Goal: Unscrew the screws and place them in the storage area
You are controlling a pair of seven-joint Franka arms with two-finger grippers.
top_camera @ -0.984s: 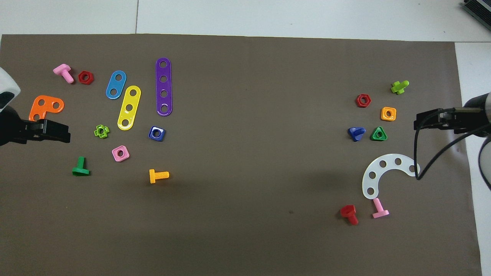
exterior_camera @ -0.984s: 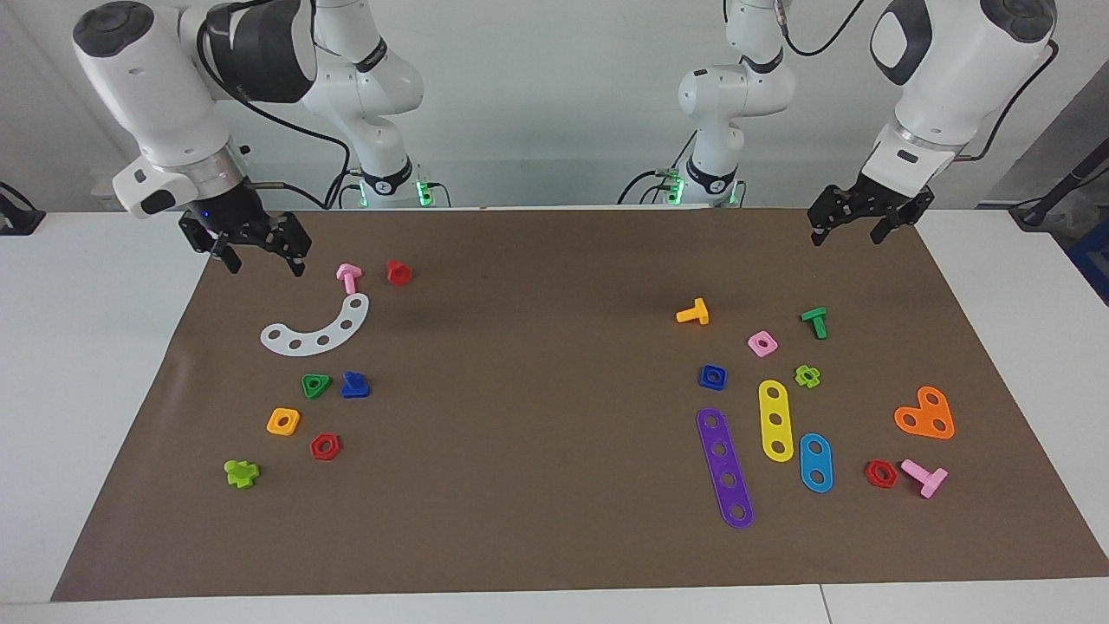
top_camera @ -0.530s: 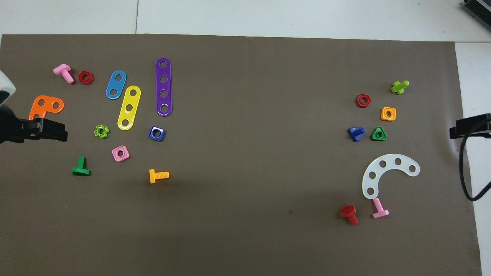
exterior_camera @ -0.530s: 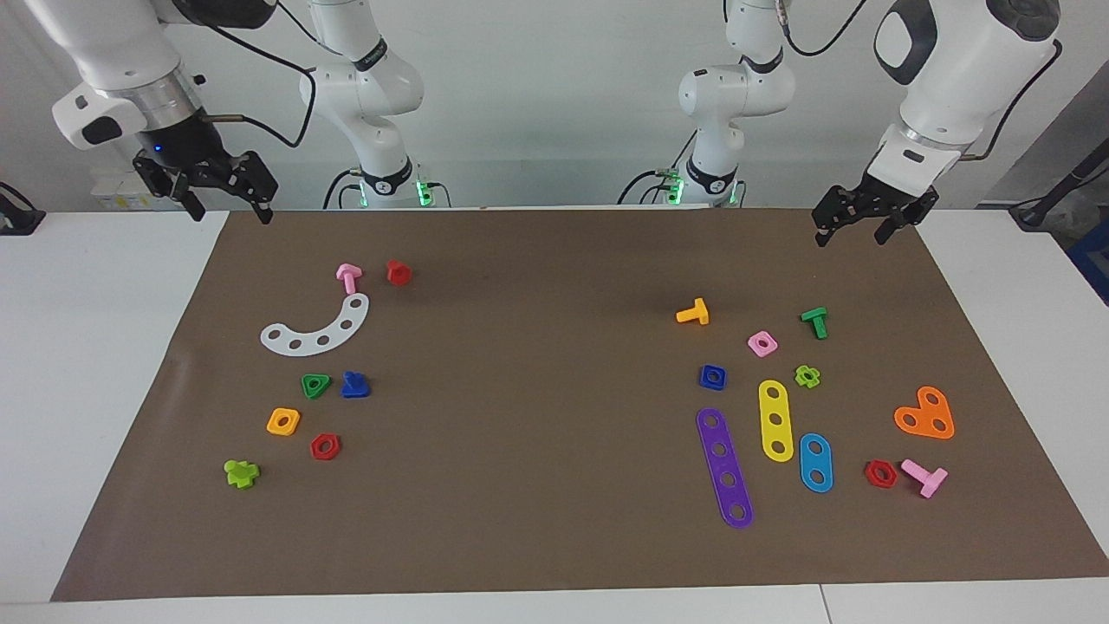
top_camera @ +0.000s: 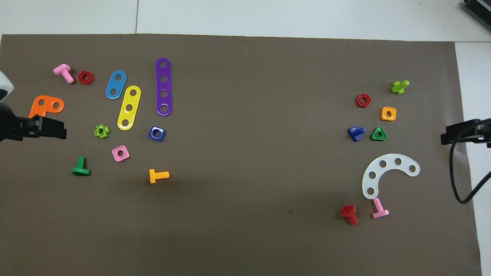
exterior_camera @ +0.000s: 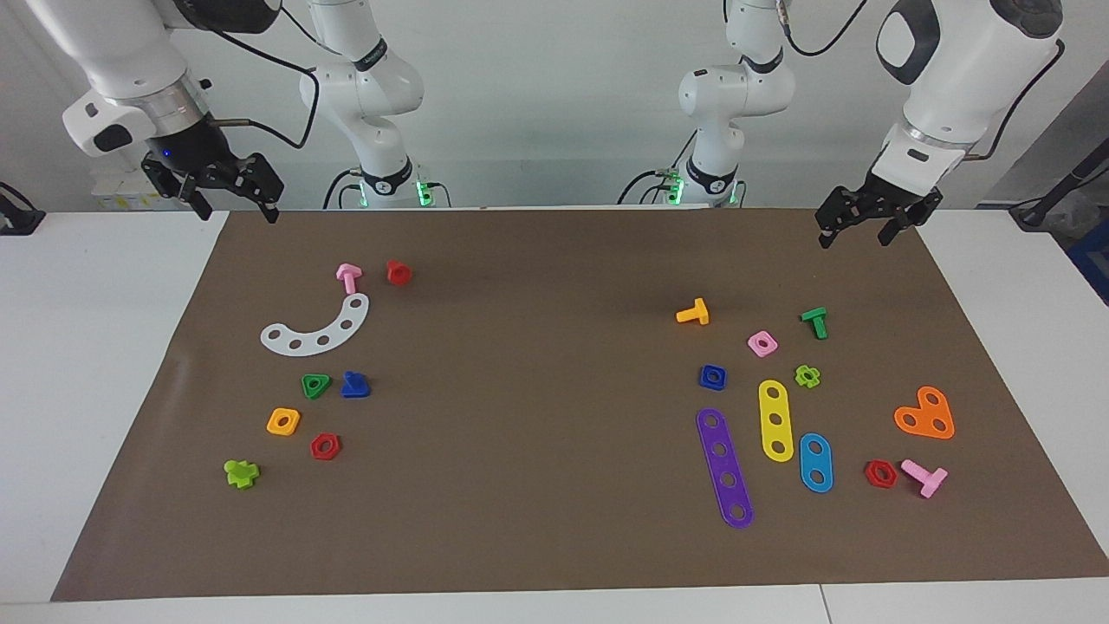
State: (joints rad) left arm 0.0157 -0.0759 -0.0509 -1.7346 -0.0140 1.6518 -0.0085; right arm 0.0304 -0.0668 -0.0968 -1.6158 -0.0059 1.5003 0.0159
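One dark-blue screw lies on the brown mat beside the green triangular nut. The orange square nut and red hexagonal nut lie close by, around the storage area. My right gripper is open and empty, raised over the mat's edge at the right arm's end. My left gripper is open and empty, raised over the mat's edge at the left arm's end.
A white curved plate, a pink bolt, a red bolt and a light-green bolt lie near the storage area. Toward the left arm's end lie purple, yellow and blue strips, an orange plate, nuts and bolts.
My right gripper has risen from over the mat near the white curved plate and drawn back to the mat's edge. The left gripper has barely moved. Nothing on the mat has moved.
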